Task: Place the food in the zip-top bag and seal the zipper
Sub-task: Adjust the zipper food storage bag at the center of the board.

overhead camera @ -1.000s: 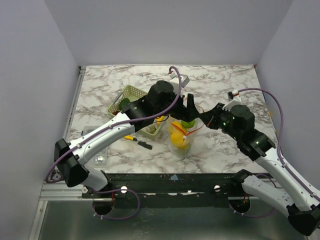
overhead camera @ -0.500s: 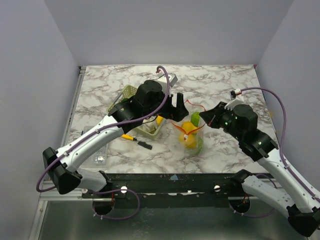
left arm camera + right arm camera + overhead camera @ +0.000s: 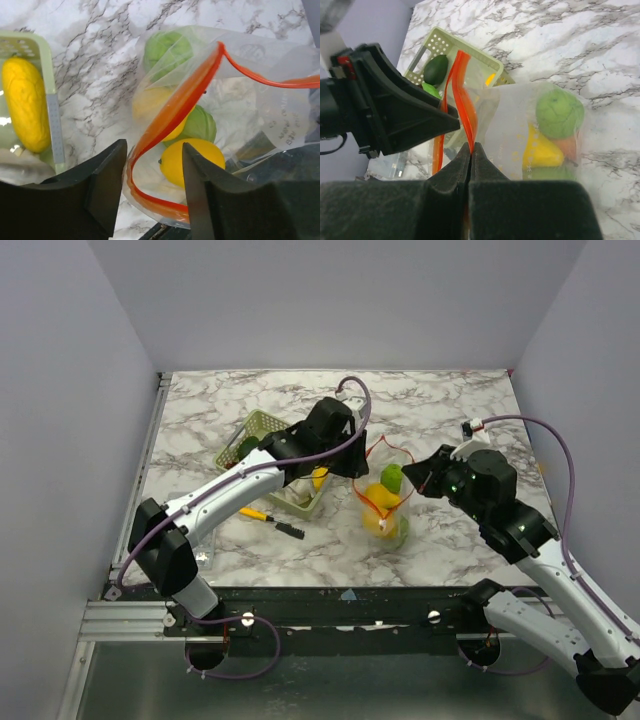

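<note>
The zip-top bag (image 3: 388, 512) lies on the marble in front of both arms, its mouth held up. Through its clear plastic the food shows: a light green piece (image 3: 560, 114), a yellow one (image 3: 540, 148), a lemon (image 3: 193, 158). My right gripper (image 3: 471, 145) is shut on the zipper (image 3: 462, 95) at the bag's right end (image 3: 418, 480). My left gripper (image 3: 154, 147) stands open, its fingers on either side of the zipper's looped left end (image 3: 150, 199) without pinching it. From above, the left gripper (image 3: 358, 462) is at the bag's left rim.
A pale green basket (image 3: 262, 423) stands left of the bag. It holds a dark green piece (image 3: 436, 70) and a yellow piece (image 3: 22, 110). A yellow-and-black brush (image 3: 264, 517) lies on the marble in front of the basket.
My left gripper pulled back from over the bag's mouth to its left rim, and its fingers came closer together. The bag shifted right. My right gripper kept its hold.
</note>
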`<action>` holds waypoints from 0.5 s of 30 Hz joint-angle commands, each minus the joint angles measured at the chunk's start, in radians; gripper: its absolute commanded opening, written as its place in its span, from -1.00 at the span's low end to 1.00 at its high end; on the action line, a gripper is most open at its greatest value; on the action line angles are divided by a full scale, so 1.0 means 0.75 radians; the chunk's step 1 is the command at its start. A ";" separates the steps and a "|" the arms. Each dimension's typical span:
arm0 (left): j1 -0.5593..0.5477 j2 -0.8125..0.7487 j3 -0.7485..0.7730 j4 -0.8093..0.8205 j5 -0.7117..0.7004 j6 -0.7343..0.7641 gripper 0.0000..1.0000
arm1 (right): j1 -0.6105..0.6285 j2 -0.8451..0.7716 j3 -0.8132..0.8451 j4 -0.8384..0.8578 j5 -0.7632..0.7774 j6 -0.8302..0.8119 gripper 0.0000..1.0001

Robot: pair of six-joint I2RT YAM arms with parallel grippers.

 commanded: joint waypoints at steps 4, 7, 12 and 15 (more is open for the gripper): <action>0.009 0.060 0.237 0.221 0.581 -0.186 -0.90 | -0.003 -0.025 0.048 -0.022 0.103 -0.076 -0.99; 0.010 0.047 0.142 0.613 0.864 -0.459 -0.89 | -0.004 -0.002 0.083 -0.040 0.127 -0.107 -0.99; 0.059 0.036 0.045 0.602 0.814 -0.511 -0.75 | -0.003 -0.001 0.089 -0.023 0.154 -0.140 -0.99; 0.130 0.011 -0.032 0.571 0.801 -0.508 -0.38 | -0.003 0.007 0.091 -0.030 0.158 -0.146 -0.99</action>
